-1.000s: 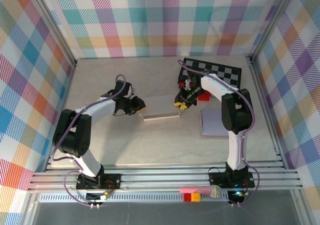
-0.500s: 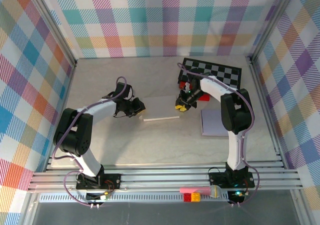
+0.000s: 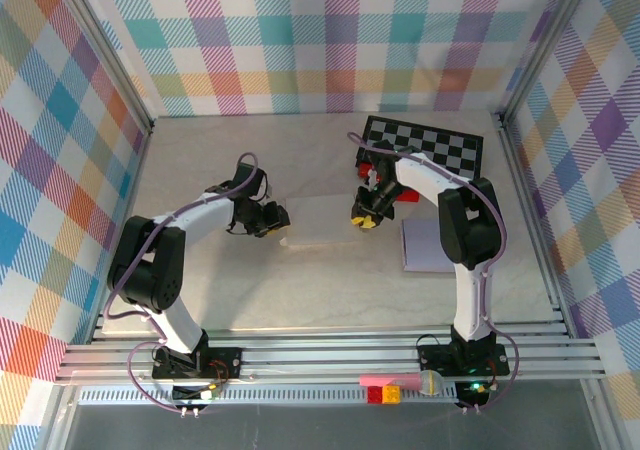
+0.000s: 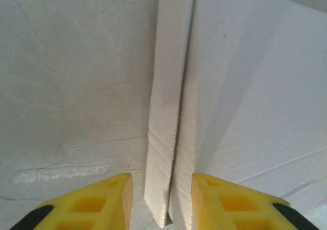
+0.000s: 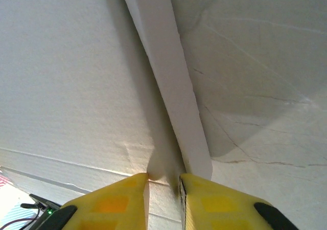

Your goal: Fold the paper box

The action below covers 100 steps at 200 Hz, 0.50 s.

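Paper box (image 3: 320, 220) flat on the table, a gripper at each end.

From above, the left gripper (image 3: 272, 220) and right gripper (image 3: 362, 221) flank the box. The left wrist camera adds that its jaws stand partly apart, astride a narrow side flap (image 4: 166, 112). The right wrist camera shows fingers (image 5: 204, 199) nearly together at a flap's end, grip unclear. A second ago, the box's near edge stood up brighter.

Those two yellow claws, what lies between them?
The flat white paper box, spanning from the left gripper to the right gripper in the top view.
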### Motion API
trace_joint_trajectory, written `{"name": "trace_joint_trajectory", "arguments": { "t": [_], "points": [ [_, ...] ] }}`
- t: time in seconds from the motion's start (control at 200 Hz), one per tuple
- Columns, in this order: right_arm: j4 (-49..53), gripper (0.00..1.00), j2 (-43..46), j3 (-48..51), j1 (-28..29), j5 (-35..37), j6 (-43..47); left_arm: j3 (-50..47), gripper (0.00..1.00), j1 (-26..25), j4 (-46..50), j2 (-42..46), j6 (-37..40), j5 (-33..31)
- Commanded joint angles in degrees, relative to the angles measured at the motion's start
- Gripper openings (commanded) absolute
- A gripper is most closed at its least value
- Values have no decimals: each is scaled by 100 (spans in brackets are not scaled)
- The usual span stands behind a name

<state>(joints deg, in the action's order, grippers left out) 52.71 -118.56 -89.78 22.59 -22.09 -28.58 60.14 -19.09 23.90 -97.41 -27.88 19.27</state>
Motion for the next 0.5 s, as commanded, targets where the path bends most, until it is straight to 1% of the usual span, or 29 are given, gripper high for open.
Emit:
{"name": "trace_joint_trajectory", "arguments": {
  "t": [0.0,0.15,0.335,0.415,0.495],
  "points": [
    [310,23,149,-170,53,188,170,176,36,-68,357,-185,248,-101],
    [428,26,158,-285,57,203,251,156,36,-150,121,-276,204,-19],
    [635,28,316,-479,57,312,334,219,35,-251,88,-263,169,-85],
    [831,31,325,-587,59,476,421,219,35,-253,92,-275,169,-99],
    [964,36,299,-621,61,647,574,233,35,-262,97,-300,182,-85]
  ]
}}
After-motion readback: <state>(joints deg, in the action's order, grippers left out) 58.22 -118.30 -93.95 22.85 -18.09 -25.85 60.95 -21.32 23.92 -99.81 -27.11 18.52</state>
